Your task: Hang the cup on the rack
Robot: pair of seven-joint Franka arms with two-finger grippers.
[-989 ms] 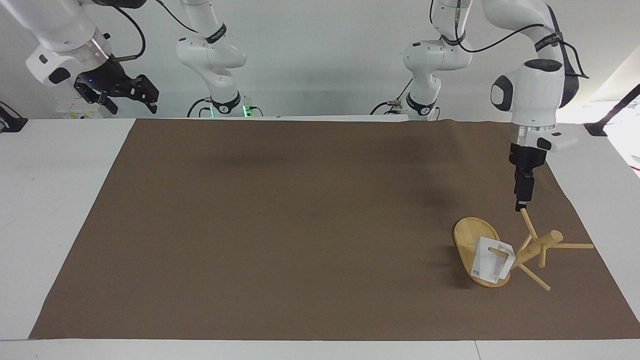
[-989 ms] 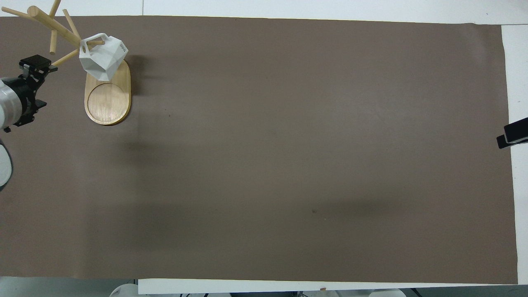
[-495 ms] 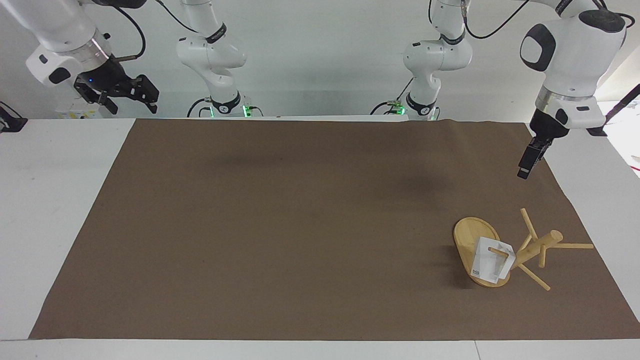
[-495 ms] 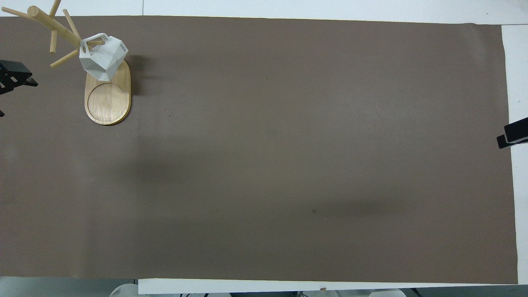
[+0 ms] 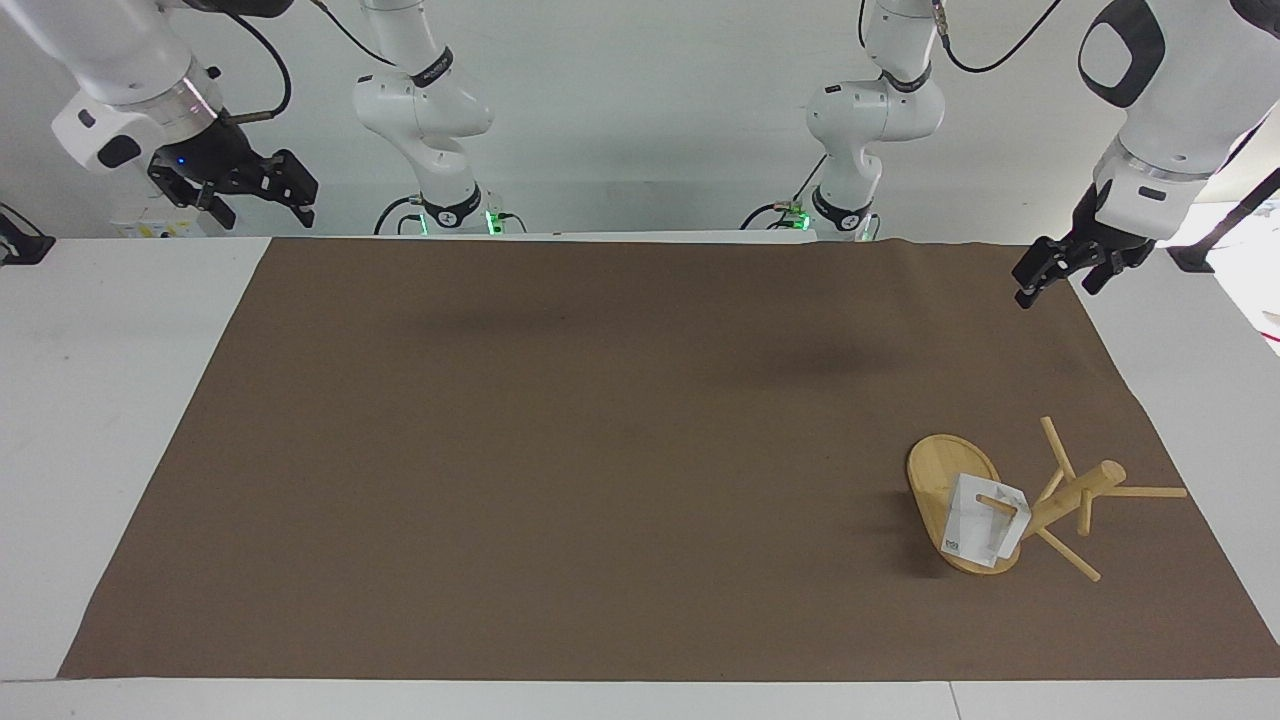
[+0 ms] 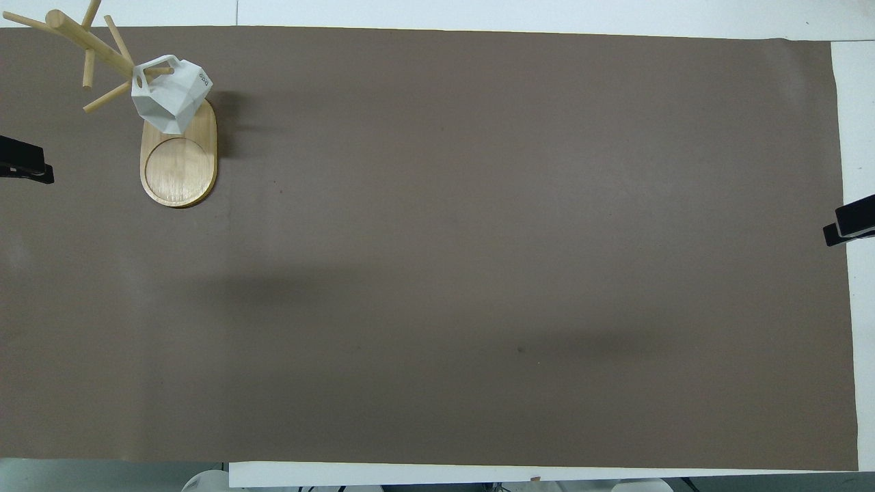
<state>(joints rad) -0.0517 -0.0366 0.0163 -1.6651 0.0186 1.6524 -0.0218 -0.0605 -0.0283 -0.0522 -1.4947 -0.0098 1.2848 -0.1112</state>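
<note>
One white cup (image 5: 985,527) hangs by its handle on a peg of the one bamboo rack (image 5: 1010,500), which stands on the brown mat (image 5: 600,450) of the worktop (image 5: 120,400) toward the left arm's end. Two arms wait raised: the left tool (image 5: 1060,268) is over the mat's corner with its fingers spread and empty, and the right tool (image 5: 255,190) is over the white worktop, also spread. The facing view shows the lower parts of both arms, while the overhead view shows only dark tips at its edges but reveals the cup's faceted body and a round groove in the rack's oval base.
</note>
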